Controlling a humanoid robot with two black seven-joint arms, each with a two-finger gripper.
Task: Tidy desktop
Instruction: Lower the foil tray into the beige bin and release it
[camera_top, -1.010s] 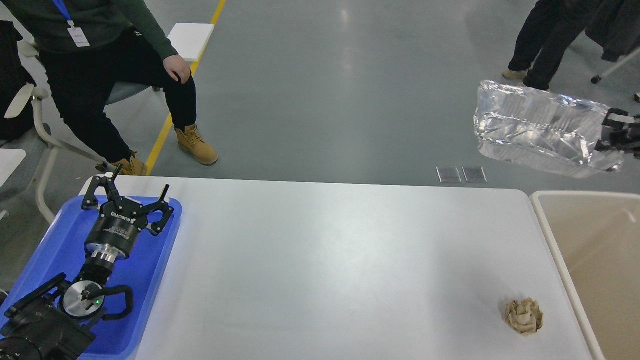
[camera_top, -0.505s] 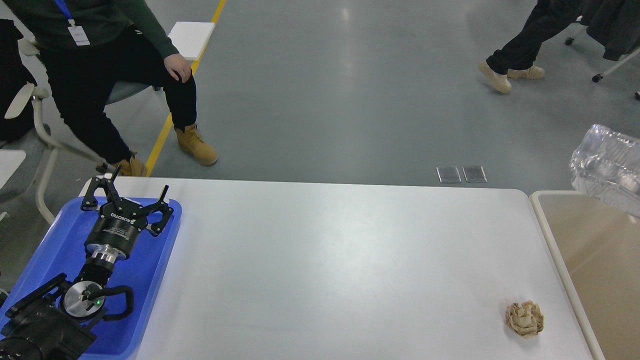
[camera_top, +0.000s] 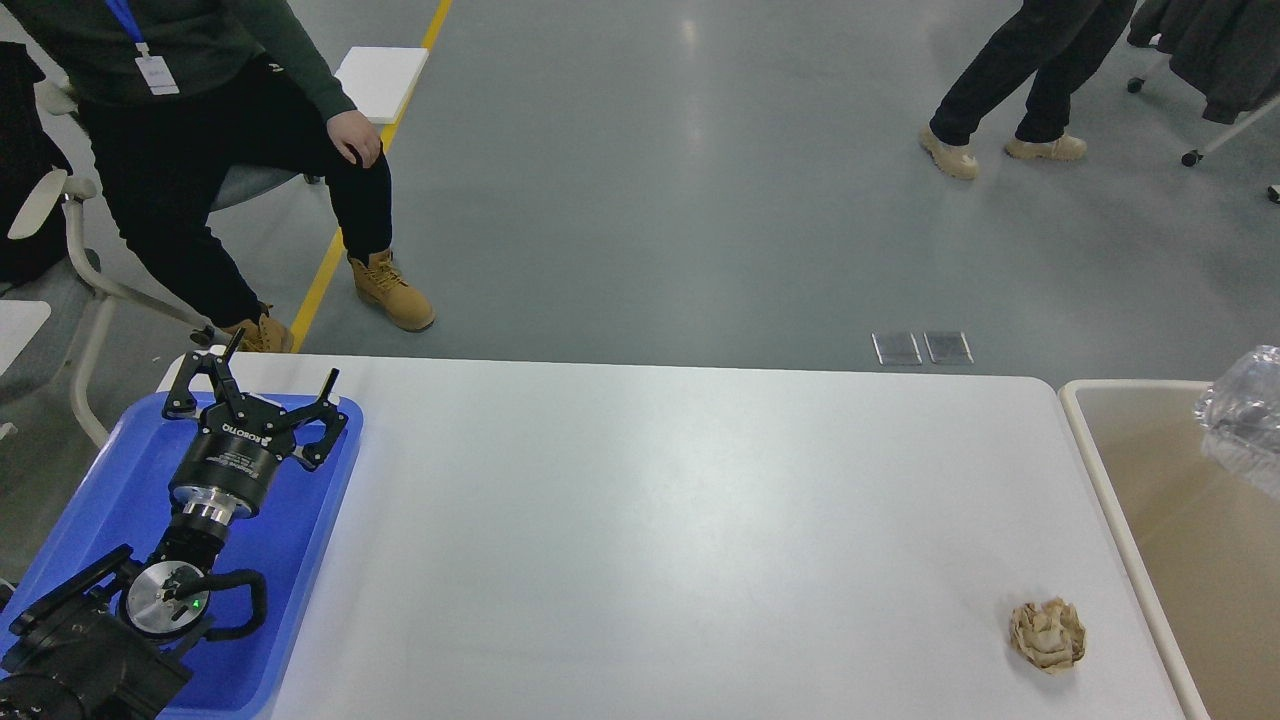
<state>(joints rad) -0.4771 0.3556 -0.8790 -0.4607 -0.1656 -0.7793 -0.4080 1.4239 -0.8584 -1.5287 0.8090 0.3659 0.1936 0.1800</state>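
The white desktop (camera_top: 640, 520) fills the middle of the head view. A crumpled brown paper ball (camera_top: 1047, 633) lies on it near the front right corner. My left gripper (camera_top: 255, 375) is open and empty, held over the far end of the blue tray (camera_top: 290, 560) at the left. A clear plastic container (camera_top: 1243, 415) shows at the right edge over the beige bin (camera_top: 1090, 470), partly cut off by the frame. My right gripper is out of view.
A seated person (camera_top: 200, 150) is beyond the table's far left corner. Another person (camera_top: 1010, 90) walks on the grey floor at the far right. The bin stands against the table's right edge.
The clear plastic container has moved right and down, from above the floor to over the bin at the frame edge. The right gripper has left the view. The left arm has not moved.
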